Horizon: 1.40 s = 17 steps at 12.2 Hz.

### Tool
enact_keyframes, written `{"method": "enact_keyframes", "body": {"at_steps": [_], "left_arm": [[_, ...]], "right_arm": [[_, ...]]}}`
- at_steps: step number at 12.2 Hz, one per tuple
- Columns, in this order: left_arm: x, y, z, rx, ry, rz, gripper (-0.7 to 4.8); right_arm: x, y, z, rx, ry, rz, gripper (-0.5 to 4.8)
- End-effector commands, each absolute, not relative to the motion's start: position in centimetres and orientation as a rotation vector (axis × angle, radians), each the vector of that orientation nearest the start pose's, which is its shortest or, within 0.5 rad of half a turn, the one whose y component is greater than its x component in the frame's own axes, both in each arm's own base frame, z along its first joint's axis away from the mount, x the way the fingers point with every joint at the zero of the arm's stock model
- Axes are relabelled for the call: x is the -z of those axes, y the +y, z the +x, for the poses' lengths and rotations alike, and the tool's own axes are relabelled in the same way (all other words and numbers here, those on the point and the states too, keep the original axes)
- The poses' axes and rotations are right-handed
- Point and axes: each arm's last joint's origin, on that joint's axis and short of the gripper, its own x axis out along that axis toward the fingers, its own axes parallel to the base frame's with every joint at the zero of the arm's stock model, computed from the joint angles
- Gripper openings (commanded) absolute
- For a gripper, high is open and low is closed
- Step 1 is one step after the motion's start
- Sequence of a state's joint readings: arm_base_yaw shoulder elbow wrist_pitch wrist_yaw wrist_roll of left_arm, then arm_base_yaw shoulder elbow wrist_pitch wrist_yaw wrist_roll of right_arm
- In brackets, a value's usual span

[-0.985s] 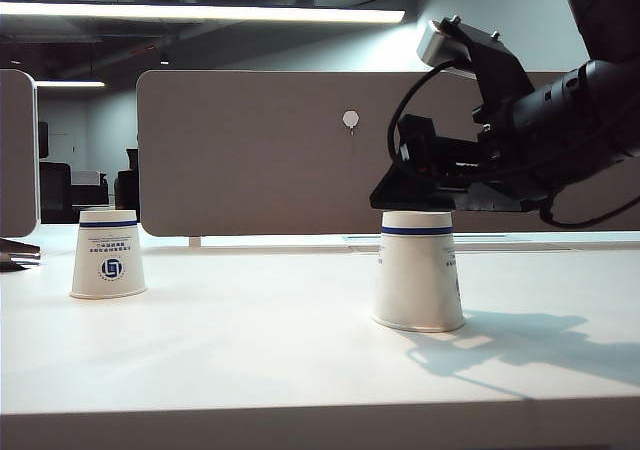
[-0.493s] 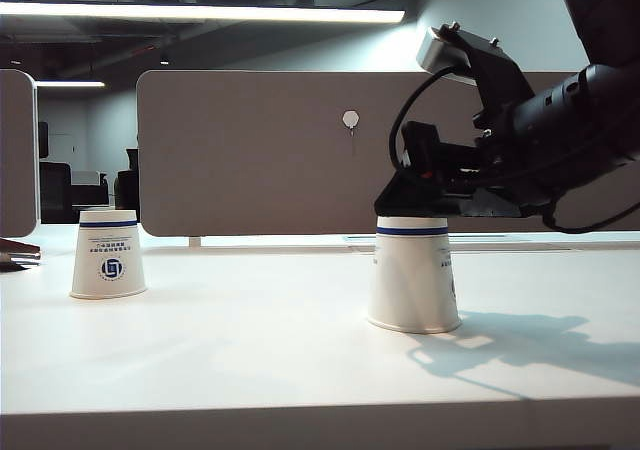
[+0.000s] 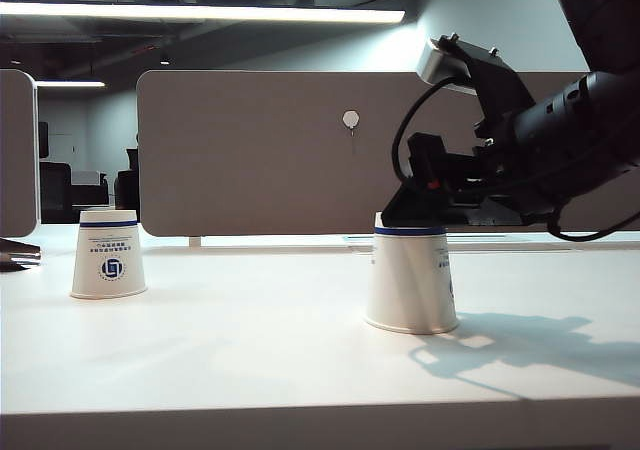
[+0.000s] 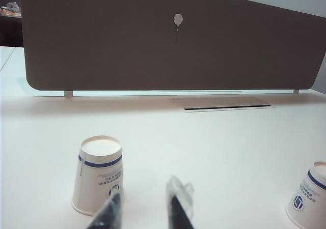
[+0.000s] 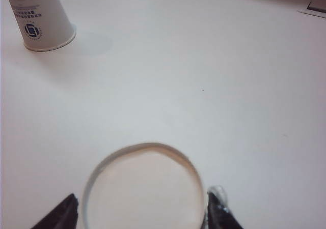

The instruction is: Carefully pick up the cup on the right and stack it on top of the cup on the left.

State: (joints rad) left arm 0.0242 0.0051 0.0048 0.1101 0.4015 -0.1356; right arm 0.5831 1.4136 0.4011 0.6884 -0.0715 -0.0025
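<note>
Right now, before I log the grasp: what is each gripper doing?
Left gripper: open, holding nothing, above the table near the left cup.
Right gripper: jaws either side of the right cup; grip cannot be told.

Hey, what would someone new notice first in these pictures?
The right tool straddles the upturned right cup, a finger on each side of its upturned base. The left cup stands far off across the white table. The left tool hangs open near it.
</note>
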Motion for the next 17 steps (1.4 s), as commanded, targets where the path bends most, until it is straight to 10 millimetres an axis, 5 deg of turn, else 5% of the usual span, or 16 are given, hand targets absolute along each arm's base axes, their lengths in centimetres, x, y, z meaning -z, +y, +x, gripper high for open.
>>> {"method": "enact_keyframes", "body": {"at_steps": [1, 11, 12, 14, 15, 17], "left_arm": [[-17.7, -0.9, 9.5, 0.391, -0.095, -0.111, 1.21], [-17.9, -1.0, 9.4, 0.434, -0.109, -0.103, 1.19], [-17.9, -1.3, 9.3, 0.541, -0.109, -0.084, 0.48], [-18.1, -1.4, 9.1, 0.594, -0.124, -0.073, 0.41], [-18.2, -1.6, 9.0, 0.672, -0.132, -0.061, -0.06], [-18.4, -2.1, 8.4, 0.93, -0.036, -0.232, -0.06]], "right_arm": [[-15.6, 14.2, 21.1, -0.648, 0.309, -0.086, 3.23], [-15.9, 14.2, 21.2, -0.649, 0.273, -0.076, 2.99], [-15.9, 14.2, 21.2, -0.649, 0.273, -0.076, 2.91], [-15.9, 14.2, 21.2, -0.649, 0.273, -0.076, 2.91], [-15.9, 14.2, 21.2, -0.649, 0.273, -0.076, 2.92], [-15.9, 14.2, 21.2, -0.649, 0.272, -0.077, 2.92]]}}
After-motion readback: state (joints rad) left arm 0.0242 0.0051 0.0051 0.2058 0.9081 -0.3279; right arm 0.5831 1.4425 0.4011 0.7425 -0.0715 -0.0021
